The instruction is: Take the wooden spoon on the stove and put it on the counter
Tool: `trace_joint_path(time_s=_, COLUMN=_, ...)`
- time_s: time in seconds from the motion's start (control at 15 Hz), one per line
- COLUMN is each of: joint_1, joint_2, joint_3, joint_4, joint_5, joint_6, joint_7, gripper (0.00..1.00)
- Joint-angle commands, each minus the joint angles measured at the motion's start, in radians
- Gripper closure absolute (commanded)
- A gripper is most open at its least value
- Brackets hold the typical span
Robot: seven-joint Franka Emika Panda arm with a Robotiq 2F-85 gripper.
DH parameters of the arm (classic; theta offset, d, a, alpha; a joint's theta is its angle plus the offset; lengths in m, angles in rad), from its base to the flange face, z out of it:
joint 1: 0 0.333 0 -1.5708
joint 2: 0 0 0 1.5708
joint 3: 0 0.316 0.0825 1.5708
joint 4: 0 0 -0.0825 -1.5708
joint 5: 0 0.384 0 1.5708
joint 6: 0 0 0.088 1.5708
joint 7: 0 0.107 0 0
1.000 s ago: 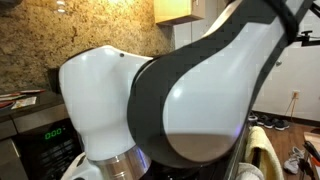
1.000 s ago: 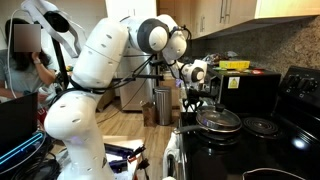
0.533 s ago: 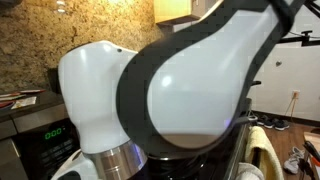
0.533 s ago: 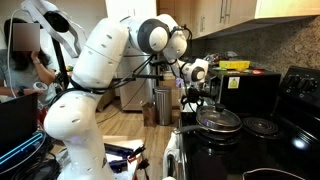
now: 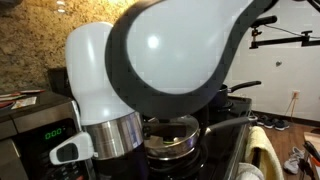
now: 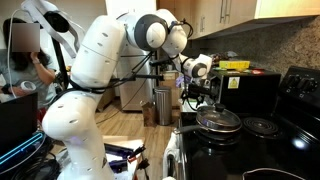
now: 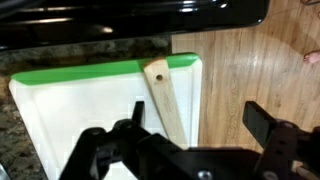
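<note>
In the wrist view the wooden spoon (image 7: pixel 166 100) lies on a white cutting board with a green rim (image 7: pixel 70 110). Its handle end, with a small hole, points toward the stove (image 7: pixel 130 14). The spoon's head is hidden under my gripper. My gripper (image 7: pixel 200 125) hangs just above the spoon and is open. The left finger (image 7: pixel 135 112) is beside the handle and the right finger (image 7: pixel 266 120) is out over the wooden floor. Neither finger touches the spoon. In an exterior view the gripper (image 6: pixel 192 98) hovers at the counter next to the stove (image 6: pixel 262 150).
A lidded steel pan (image 6: pixel 218 120) and a coil burner (image 6: pixel 262 126) sit on the stove. A black microwave with a green display (image 5: pixel 40 132) stands by the granite wall. Speckled granite counter (image 7: pixel 60 54) borders the board. A person stands at the far side (image 6: pixel 25 60).
The jaws have opened and let go of the spoon, which now rests on the cutting board. The arm has lifted, uncovering the pans in an exterior view.
</note>
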Motion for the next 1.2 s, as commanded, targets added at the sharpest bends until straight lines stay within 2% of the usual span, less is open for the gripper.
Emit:
trace_joint_path(time_s=0.0, joint_1=-0.037, joint_2=-0.105, joint_3=0.019, joint_4=-0.076, joint_5=0.068, joint_6=-0.074, joint_7=0.013, gripper=0.0)
trace_joint_path(time_s=0.2, joint_1=-0.072, joint_2=-0.175, joint_3=0.036, joint_4=-0.101, joint_5=0.176, joint_6=-0.12, joint_7=-0.025, gripper=0.0)
trace_joint_path(time_s=0.6, joint_1=-0.095, joint_2=-0.346, joint_3=0.008, joint_4=-0.197, joint_5=0.326, joint_6=-0.178, joint_7=0.011, gripper=0.0)
trace_joint_path(time_s=0.93, joint_1=-0.103, joint_2=-0.513, joint_3=-0.08, joint_4=-0.355, joint_5=0.293, joint_6=-0.094, joint_7=0.154, gripper=0.0)
trace_joint_path(time_s=1.13, joint_1=-0.122, joint_2=-0.584, joint_3=-0.135, joint_4=-0.419, joint_5=0.353, joint_6=-0.019, joint_7=0.161, gripper=0.0)
